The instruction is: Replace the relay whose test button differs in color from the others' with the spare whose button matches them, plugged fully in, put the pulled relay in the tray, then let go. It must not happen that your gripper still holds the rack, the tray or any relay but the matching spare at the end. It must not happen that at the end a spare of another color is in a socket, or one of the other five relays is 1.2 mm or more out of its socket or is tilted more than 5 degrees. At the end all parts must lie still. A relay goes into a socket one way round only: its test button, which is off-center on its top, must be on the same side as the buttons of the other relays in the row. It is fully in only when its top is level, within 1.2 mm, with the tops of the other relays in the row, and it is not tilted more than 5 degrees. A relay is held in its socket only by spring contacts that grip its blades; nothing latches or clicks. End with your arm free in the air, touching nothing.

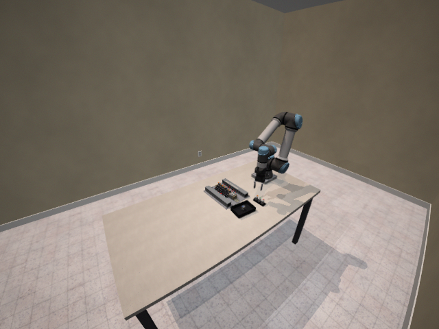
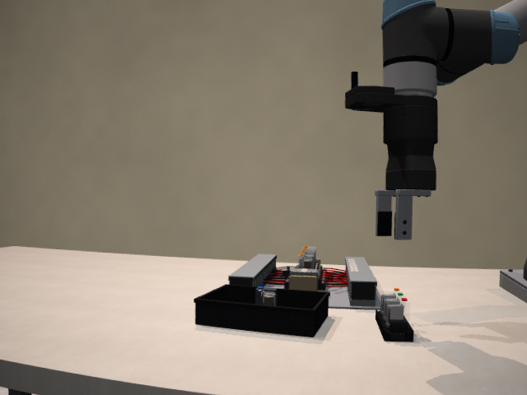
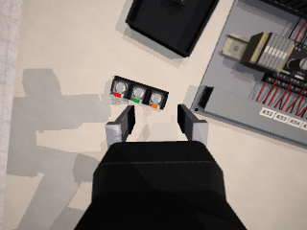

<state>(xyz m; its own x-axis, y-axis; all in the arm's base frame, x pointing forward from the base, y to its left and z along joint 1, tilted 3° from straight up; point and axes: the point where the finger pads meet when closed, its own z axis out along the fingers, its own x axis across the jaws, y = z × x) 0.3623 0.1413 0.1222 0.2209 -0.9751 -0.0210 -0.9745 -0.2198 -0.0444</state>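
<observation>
My gripper (image 1: 257, 186) (image 2: 394, 236) (image 3: 155, 113) is open and empty, hanging high above the table. Right below it a black spare holder (image 1: 259, 201) (image 2: 394, 330) (image 3: 165, 94) carries three spare relays: one with a red button (image 3: 119, 88), one with green (image 3: 138, 92), one with orange (image 3: 155, 98). The black tray (image 1: 234, 211) (image 2: 259, 316) (image 3: 158, 34) beside it holds a relay with a blue button (image 2: 268, 295). On the wired panel (image 1: 226, 192) (image 3: 240, 112) the relay row (image 2: 308, 255) shows orange buttons; the sockets are hidden from me.
Two grey wire ducts (image 2: 253, 270) (image 2: 359, 278) flank the row, with red wires between. The arm's base plate (image 2: 512, 282) sits at the right. The table edge runs close in front of the spare holder in the top view.
</observation>
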